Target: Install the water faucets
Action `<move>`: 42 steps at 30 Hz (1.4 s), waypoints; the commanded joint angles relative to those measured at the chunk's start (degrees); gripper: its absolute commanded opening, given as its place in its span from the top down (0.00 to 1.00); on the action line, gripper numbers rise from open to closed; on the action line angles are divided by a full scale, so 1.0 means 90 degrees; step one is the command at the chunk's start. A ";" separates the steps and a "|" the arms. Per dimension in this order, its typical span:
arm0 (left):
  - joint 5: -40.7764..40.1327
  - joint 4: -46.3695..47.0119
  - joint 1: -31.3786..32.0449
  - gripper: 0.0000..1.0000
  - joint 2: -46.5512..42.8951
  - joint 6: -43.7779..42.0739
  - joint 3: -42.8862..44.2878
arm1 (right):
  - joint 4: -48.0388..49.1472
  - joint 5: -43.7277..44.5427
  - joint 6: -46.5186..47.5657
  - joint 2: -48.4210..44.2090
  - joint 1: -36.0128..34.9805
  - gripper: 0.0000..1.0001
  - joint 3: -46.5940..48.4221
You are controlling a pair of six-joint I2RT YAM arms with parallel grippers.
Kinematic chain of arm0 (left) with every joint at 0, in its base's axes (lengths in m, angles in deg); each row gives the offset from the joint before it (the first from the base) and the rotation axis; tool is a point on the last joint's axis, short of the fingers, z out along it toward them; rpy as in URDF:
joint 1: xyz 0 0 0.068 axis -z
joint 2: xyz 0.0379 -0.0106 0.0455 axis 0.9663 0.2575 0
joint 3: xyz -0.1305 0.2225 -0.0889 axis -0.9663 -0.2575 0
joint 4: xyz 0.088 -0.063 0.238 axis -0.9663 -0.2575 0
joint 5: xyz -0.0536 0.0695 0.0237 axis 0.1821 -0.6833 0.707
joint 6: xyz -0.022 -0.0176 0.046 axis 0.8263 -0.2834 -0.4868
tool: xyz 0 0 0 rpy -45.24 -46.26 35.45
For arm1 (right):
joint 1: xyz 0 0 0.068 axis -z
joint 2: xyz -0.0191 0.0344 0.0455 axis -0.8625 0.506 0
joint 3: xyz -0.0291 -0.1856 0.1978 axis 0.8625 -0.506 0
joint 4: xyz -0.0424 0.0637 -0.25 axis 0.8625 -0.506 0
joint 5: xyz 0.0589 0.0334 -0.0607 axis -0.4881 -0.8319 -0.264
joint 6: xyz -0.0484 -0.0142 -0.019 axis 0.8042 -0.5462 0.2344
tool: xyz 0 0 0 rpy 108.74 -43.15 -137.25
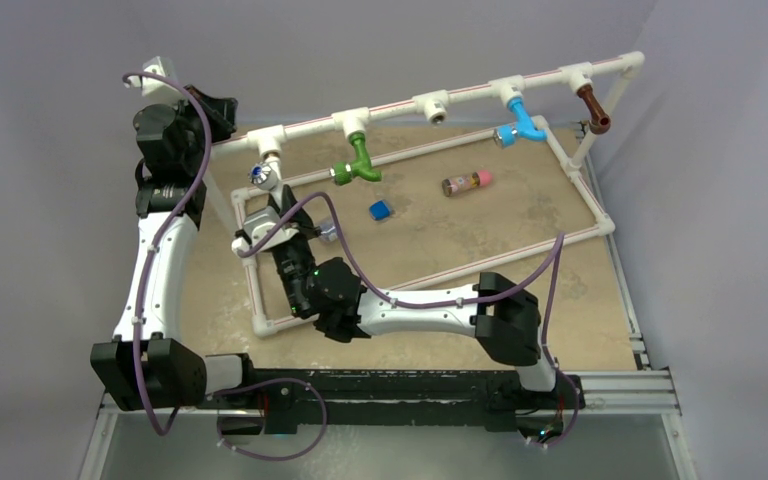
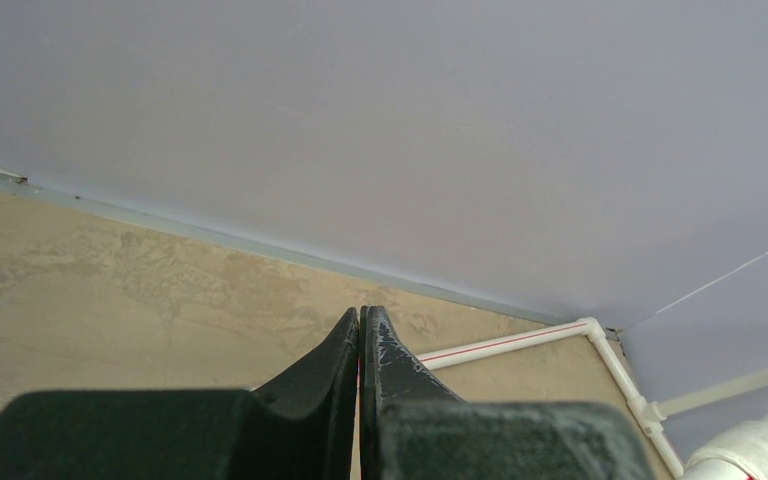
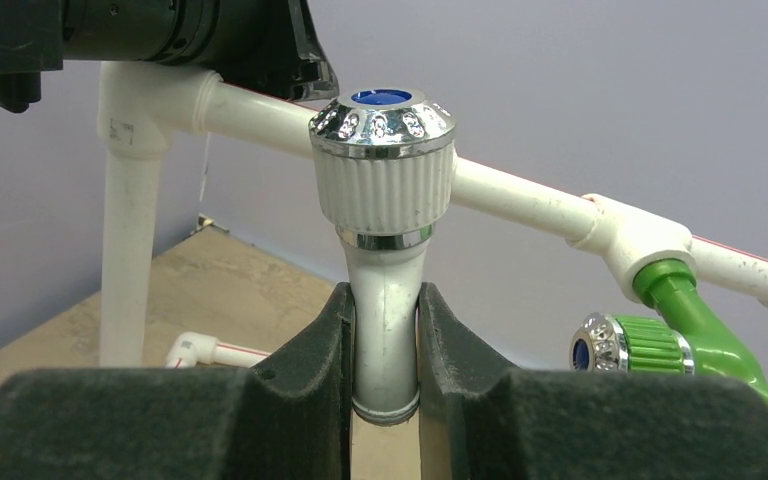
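Observation:
My right gripper is shut on the stem of the white faucet, which stands upright with its chrome knob on top, in front of the white pipe rail. In the top view the white faucet sits just under the leftmost T-fitting, with my right gripper below it. The green faucet, blue faucet and brown faucet hang from the rail. One T-fitting is bare. My left gripper is shut and empty, raised by the rail's left end.
A small blue cube and a pink-capped brown bottle lie on the tan mat inside the white pipe frame. The green faucet is close to the right of my right fingers. The left arm's black body is above the rail.

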 commanded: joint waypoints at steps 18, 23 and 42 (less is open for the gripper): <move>0.0612 -0.2551 0.0062 1.00 0.0303 0.0034 -0.0837 | 0.0316 0.0236 -0.2963 -0.0308 0.0455 1.00 -0.0203; 0.0618 -0.2549 0.0062 1.00 0.0291 0.0038 -0.0846 | 0.0723 0.0486 -0.3537 -0.0345 0.0455 1.00 -0.0355; 0.0751 -0.2515 0.0042 1.00 0.0259 0.0085 -0.0885 | 0.0515 0.1489 -0.6281 -0.0211 0.0358 1.00 0.0002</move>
